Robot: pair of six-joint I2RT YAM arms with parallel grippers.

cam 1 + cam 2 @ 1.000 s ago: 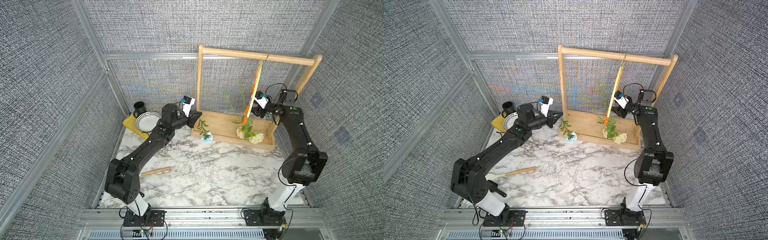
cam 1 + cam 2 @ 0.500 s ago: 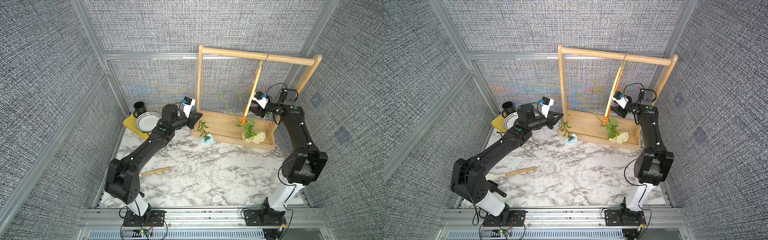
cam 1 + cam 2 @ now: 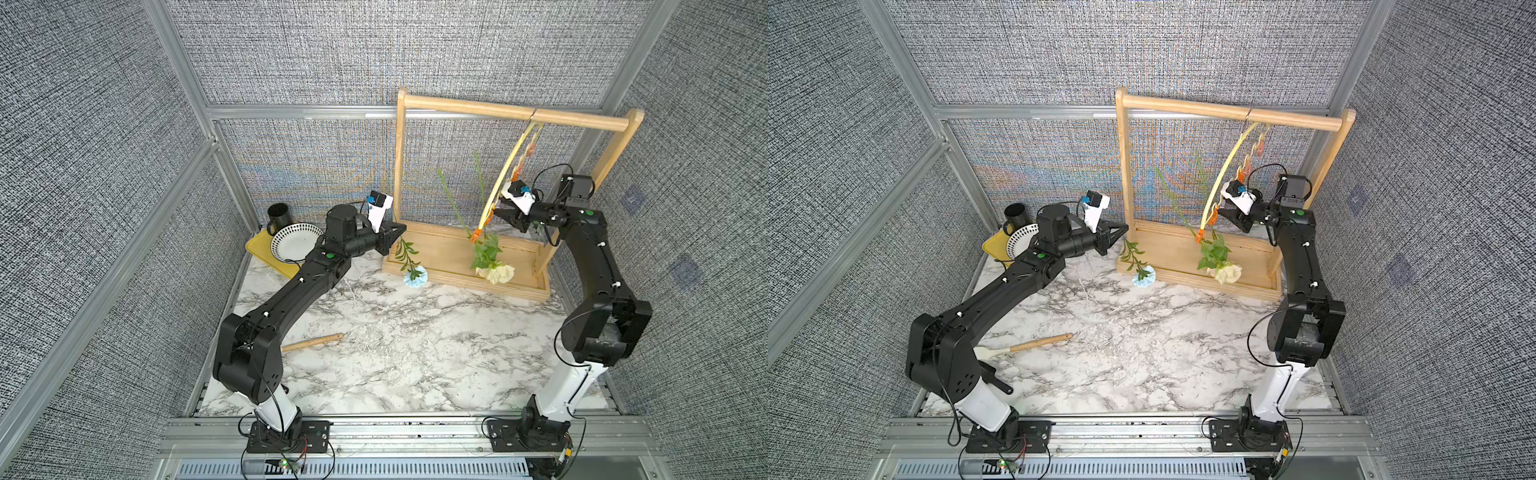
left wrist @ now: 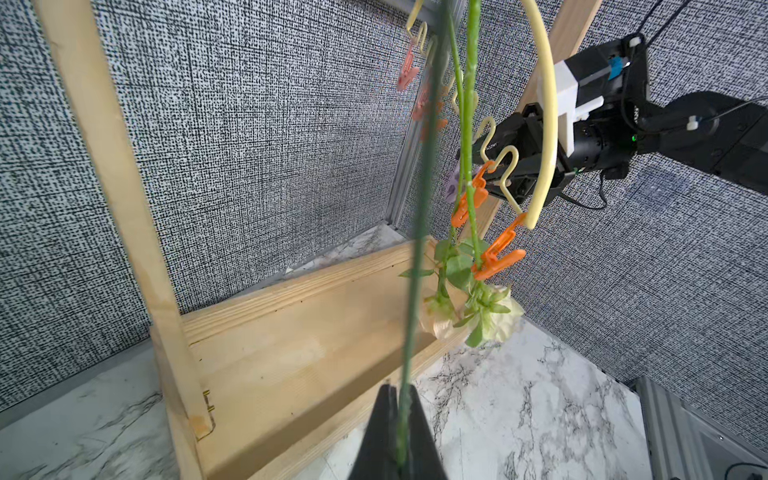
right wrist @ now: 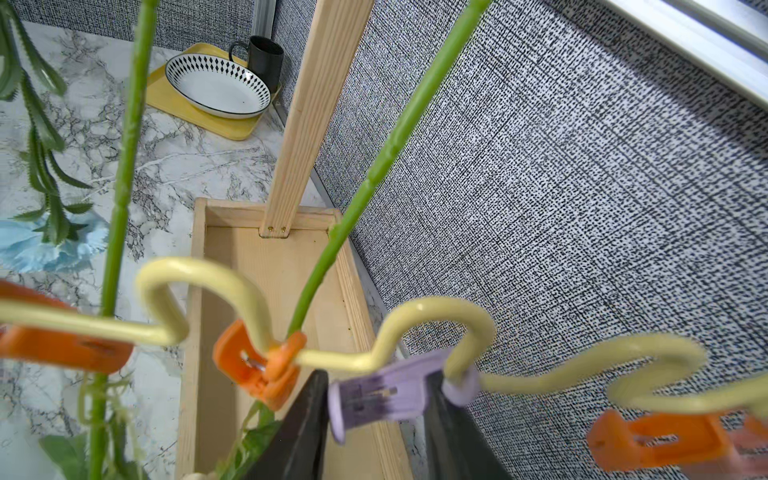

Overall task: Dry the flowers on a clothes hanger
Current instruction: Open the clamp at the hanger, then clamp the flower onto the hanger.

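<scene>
The left arm reaches forward with its wrist about level. The left gripper [image 3: 399,232] is pinched fully closed on the thin green stem [image 4: 409,332] of the light-blue bloom [image 3: 415,277], which dangles head-down just beside the wooden rack [image 3: 469,109]. The flower looks light, its stem springy and slick, so the bare stem is the place to hold, not the soft frills. On the clothes hanger [image 3: 503,183] the cream-white rose [image 3: 500,273] hangs from an orange clip [image 5: 257,365]. The raised right arm bends its wrist toward the hanger, and the right gripper [image 5: 378,386] is half-closed around a lilac clip [image 5: 386,399], still closing on it.
</scene>
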